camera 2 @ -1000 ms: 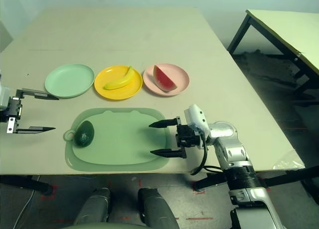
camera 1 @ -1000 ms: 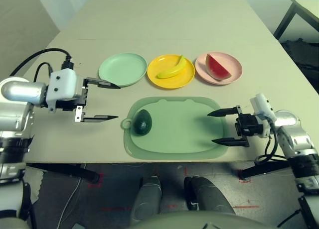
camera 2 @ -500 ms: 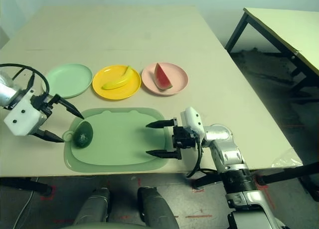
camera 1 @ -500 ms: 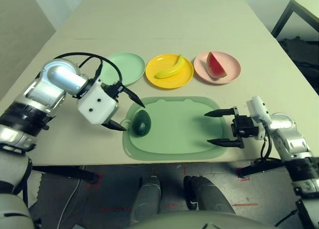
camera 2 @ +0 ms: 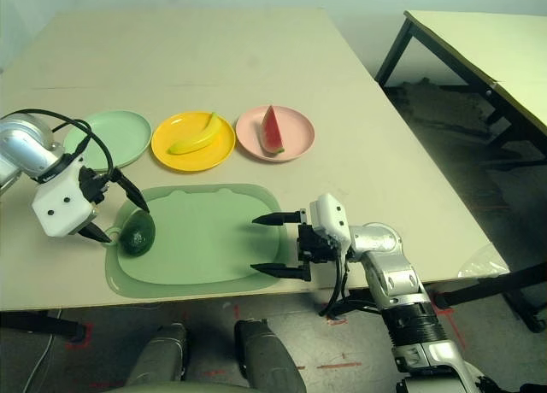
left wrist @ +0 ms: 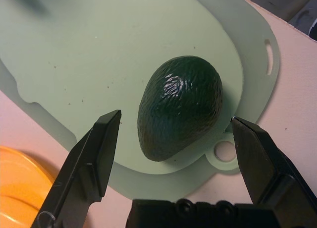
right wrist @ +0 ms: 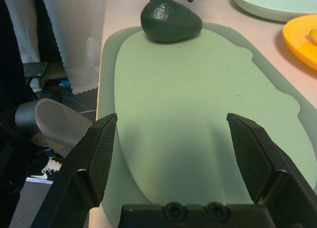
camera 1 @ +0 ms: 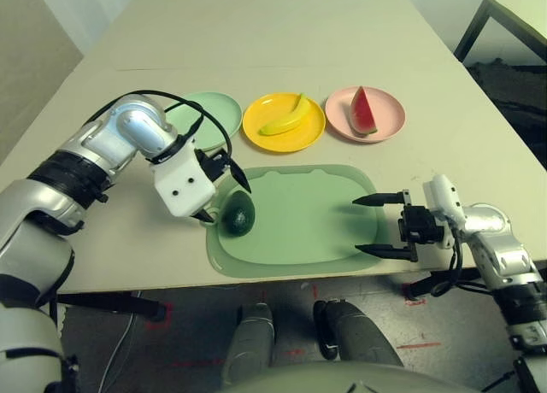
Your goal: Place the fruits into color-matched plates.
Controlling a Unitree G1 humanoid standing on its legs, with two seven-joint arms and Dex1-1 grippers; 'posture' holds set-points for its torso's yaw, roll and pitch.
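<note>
Having swung in from the frame's left edge, the left gripper (camera 1: 224,190) now straddles the avocado (camera 1: 238,214) at the mat's (camera 1: 299,231) left end, jaws wide, poised for the last pick; right gripper (camera 1: 378,226) idles open at lower right

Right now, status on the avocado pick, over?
Left gripper open, astride avocado on green mat, not gripping. Right gripper open, empty, over mat. Mint plate empty; path clear.
</note>
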